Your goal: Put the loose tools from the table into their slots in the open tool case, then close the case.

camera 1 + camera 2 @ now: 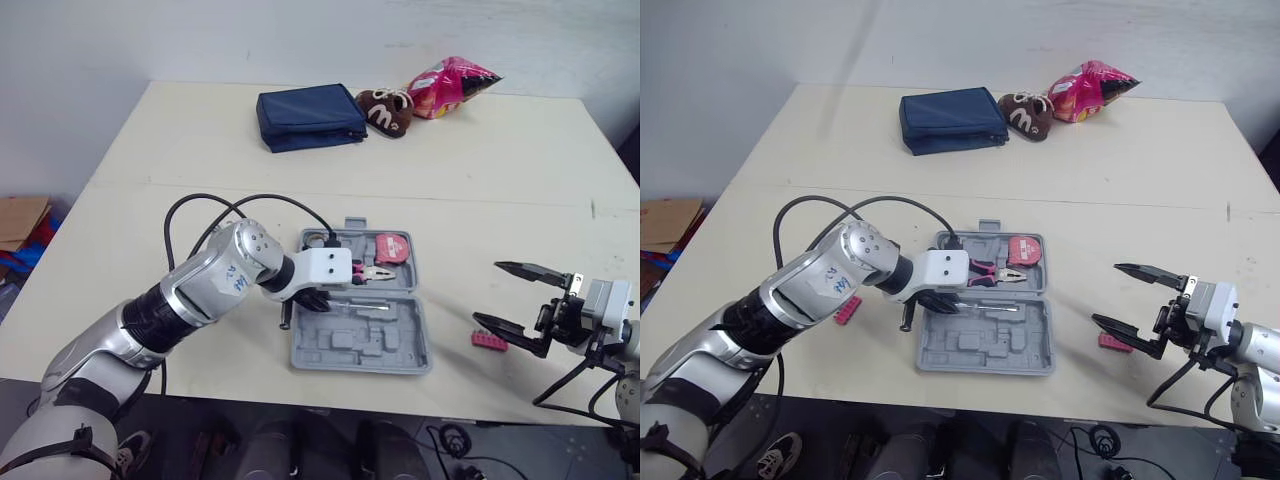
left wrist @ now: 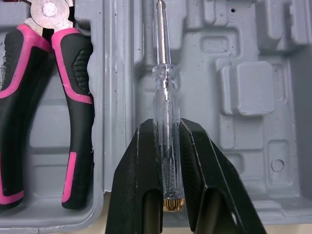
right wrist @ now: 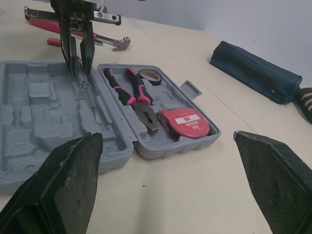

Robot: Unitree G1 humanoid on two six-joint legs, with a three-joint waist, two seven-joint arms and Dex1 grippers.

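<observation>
The left gripper (image 2: 168, 131) grips a clear-handled screwdriver (image 2: 163, 97) over the open grey tool case (image 1: 405, 350), beside the pink pliers (image 2: 73, 73). The right gripper (image 1: 487, 292) has its 2 fingers spread wide near a small red piece (image 1: 487, 340) on the table (image 1: 500, 160).

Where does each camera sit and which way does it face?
Left and right eye views: head-mounted, looking down over the table at the open tool case; both arms show.
Left wrist view: along the left jaws, shut on the clear-handled screwdriver, over the case.
Right wrist view: between the open right jaws, facing the case and the left jaws.
Shared: both wrist views show the screwdriver and pink-handled pliers.
</observation>
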